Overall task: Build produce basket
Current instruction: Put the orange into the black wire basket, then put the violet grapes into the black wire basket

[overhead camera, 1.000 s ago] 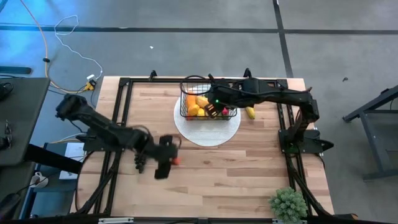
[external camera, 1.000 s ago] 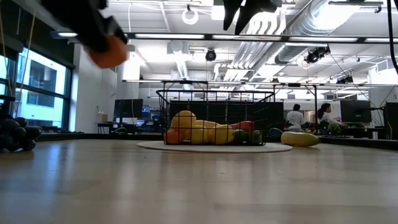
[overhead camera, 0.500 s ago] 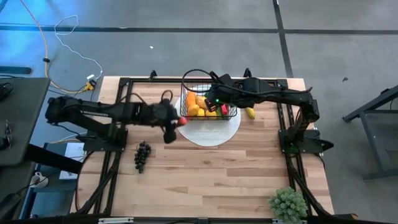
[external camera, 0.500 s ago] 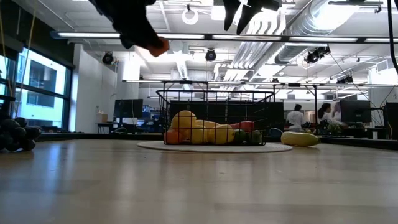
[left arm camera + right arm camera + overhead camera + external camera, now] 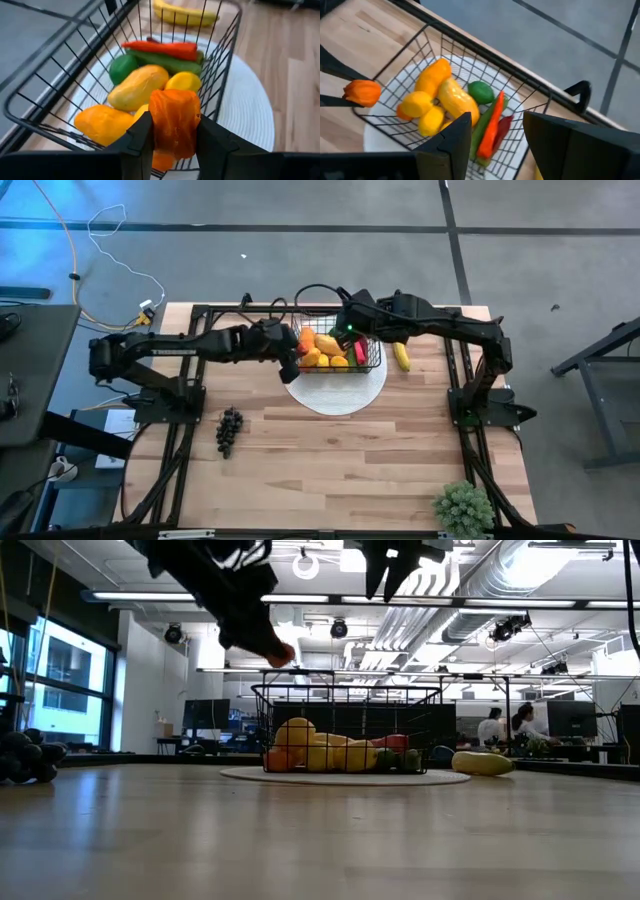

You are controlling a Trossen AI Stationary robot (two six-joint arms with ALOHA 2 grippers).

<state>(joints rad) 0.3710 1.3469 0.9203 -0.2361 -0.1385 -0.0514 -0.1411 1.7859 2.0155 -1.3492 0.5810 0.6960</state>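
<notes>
The orange pepper (image 5: 174, 122), pinched between the left gripper (image 5: 172, 134) fingers, hangs just above the basket (image 5: 371, 365) rim at its left edge; it looks light, hard and smooth, so a mid-body pinch suits it. The right gripper (image 5: 496, 132) hovers above the basket's far side with fingers apart and empty, while grapes (image 5: 229, 430) lie near the table's (image 5: 400, 470) left edge and a banana (image 5: 402, 358) beside the basket.

No legible text, labels, brand marks or numbers are showing in any view; nothing readable is appearing on any surface.

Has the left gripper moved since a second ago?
Yes. The left gripper, shut on the orange pepper, has travelled up the table from beside the grapes to the basket edge.
</notes>
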